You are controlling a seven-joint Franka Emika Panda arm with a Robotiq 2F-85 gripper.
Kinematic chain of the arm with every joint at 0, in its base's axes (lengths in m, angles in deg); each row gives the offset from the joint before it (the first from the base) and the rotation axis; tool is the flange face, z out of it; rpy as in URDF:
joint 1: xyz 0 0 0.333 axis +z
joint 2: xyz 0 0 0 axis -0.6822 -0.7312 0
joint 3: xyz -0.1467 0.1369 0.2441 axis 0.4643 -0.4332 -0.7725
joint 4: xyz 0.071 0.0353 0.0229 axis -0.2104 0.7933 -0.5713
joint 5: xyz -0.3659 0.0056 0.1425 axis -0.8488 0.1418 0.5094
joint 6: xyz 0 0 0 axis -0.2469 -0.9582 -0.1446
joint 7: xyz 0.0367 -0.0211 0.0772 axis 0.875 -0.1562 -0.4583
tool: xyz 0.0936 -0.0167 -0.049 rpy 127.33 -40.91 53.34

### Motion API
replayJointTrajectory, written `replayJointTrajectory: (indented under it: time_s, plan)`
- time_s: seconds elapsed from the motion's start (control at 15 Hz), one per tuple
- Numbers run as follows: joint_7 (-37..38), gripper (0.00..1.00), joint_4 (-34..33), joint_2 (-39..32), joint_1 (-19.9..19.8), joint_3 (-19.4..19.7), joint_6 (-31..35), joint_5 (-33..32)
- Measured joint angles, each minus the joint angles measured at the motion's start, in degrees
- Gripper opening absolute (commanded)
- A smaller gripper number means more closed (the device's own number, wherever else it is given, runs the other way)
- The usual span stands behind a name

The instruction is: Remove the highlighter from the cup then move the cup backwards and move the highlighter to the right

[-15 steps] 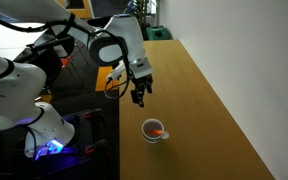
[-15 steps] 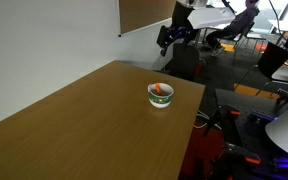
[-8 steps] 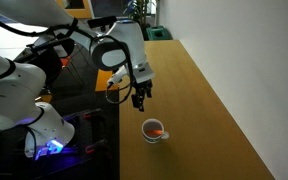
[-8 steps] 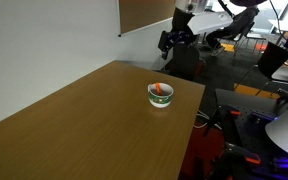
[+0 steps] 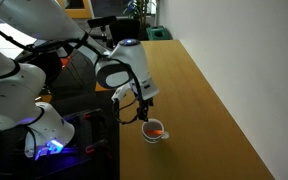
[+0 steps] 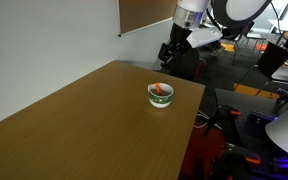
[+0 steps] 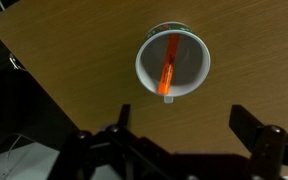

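- Both exterior views show the highlighter (image 5: 158,130): a small orange stick leaning in the cup (image 5: 154,134)
- In the wrist view the highlighter (image 7: 168,68) is clear. It is a slim orange stick lying slanted inside the cup (image 7: 147,62), one end near the rim at the bottom and the other low against the wall at the top
- The cup sits upright in the upper middle of the wrist view, white-rimmed, on the brown wooden table (image 7: 74,70), close to the table's edge, which runs diagonally down from the upper left
- The gripper (image 7: 181,120) shows along the bottom of the wrist view as two dark jaws, cut off by the lower edge. They are spread wide with nothing between them, and the cup is above them in the frame, clear of both
- In an exterior view the gripper (image 5: 144,113) hangs at the middle of the frame, just above and to the upper left of the cup and apart from it. Its jaws are too small to read there
- In an exterior view the gripper (image 6: 168,52) is a dark shape against dark clutter at the upper right and is hard to make out. The arm (image 6: 189,12) above it is cut off by the top edge
- In that view the cup (image 6: 160,97) stands right of centre, near the far edge of the table (image 6: 84,120)
- Past the table's edge, the lower left of the wrist view is dark and blurred
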Motion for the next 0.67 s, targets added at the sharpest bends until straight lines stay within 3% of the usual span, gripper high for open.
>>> replayJointTrajectory:
  time_s: [0.33, 0.67]
  plan:
    - [-0.17, 1.00, 0.21, -6.77, 0.34, 1.99, 7.25, 0.00]
    - [-0.11, 1.00, -1.17, -13.08, 3.72, 5.31, 10.02, 0.00]
